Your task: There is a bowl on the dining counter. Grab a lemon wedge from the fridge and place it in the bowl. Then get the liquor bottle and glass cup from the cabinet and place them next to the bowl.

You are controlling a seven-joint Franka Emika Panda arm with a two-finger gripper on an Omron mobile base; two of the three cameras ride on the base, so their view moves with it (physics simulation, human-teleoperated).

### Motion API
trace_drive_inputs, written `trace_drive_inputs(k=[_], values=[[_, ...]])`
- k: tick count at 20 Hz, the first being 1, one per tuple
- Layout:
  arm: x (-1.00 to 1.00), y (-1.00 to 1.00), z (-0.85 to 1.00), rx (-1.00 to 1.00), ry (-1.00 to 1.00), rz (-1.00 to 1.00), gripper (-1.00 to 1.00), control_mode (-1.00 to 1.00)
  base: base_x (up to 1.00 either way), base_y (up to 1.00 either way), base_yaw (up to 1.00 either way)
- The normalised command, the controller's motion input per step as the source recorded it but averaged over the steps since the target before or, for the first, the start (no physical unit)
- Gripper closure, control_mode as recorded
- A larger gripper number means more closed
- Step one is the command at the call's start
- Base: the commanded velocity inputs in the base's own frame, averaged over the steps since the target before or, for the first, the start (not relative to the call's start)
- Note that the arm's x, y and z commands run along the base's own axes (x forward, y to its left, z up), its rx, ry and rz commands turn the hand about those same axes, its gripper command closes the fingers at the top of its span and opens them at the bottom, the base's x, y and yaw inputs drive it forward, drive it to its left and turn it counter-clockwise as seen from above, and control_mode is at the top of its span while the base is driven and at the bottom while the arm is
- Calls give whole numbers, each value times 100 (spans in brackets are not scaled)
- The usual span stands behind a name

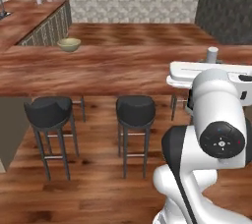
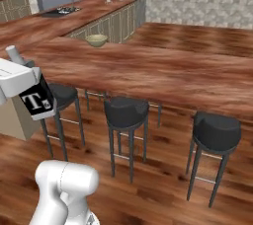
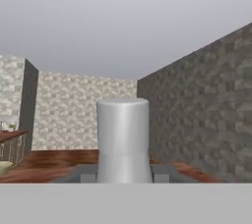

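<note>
Hand view: claw (image 3: 123,173) grips one grey bottle (image 3: 123,139); one bowl (image 1: 69,44), three stools (image 2: 126,112).

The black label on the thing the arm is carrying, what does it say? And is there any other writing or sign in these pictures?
"T", a large white letter on the black label of the liquor bottle, seen in the right base view.
A smaller white mark beside the T: too small to read.
White symbols on the round dark cap of the arm's joint, left base view: tiny icons, no readable words.
</note>
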Motion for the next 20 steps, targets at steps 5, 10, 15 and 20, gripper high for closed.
trace_drive_inputs(k=[5, 10, 15, 20], values=[[0, 0, 0, 0, 0, 0, 100, 100, 40, -94, 37], [0, 0, 0, 0, 0, 0, 100, 100, 32, -97, 36], [0, 0, 0, 0, 0, 0, 100, 100, 11, -100, 32], [0, 0, 0, 0, 0, 0, 100, 100, -1, -100, 24]])
